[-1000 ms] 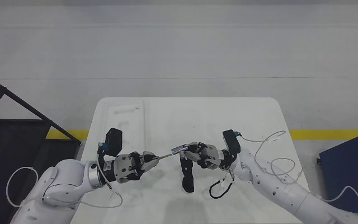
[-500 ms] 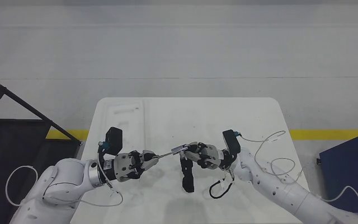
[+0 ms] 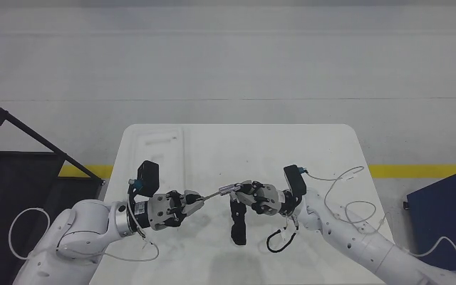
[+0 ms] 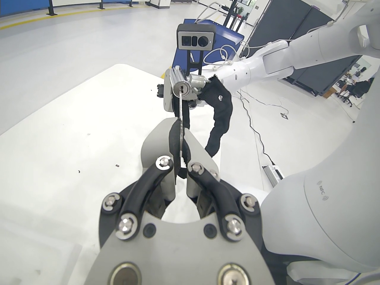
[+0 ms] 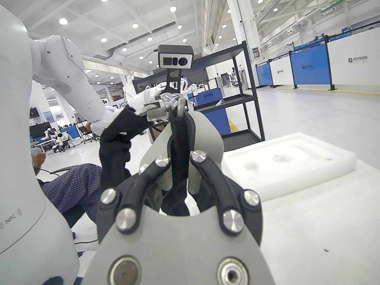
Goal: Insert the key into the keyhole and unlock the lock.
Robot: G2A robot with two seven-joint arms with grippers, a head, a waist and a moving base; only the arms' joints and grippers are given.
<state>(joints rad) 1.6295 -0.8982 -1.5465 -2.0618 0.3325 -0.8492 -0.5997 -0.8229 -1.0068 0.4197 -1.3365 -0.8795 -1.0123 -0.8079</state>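
While left tool (image 4: pixel 179 137) pinches key (image 4: pixel 180 111) | right tool (image 5: pixel 178 120) clamps lock (image 4: pixel 187 85)

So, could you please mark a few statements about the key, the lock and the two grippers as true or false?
1. The left gripper is shut on the key. True.
2. The lock lies flat on the table. False: the right gripper holds it up above the table.
3. The key's tip is at the keyhole in the lock's round face. True.
4. The black sleeve is wrapped round the key. False: it hangs down from the lock, clear of the key.
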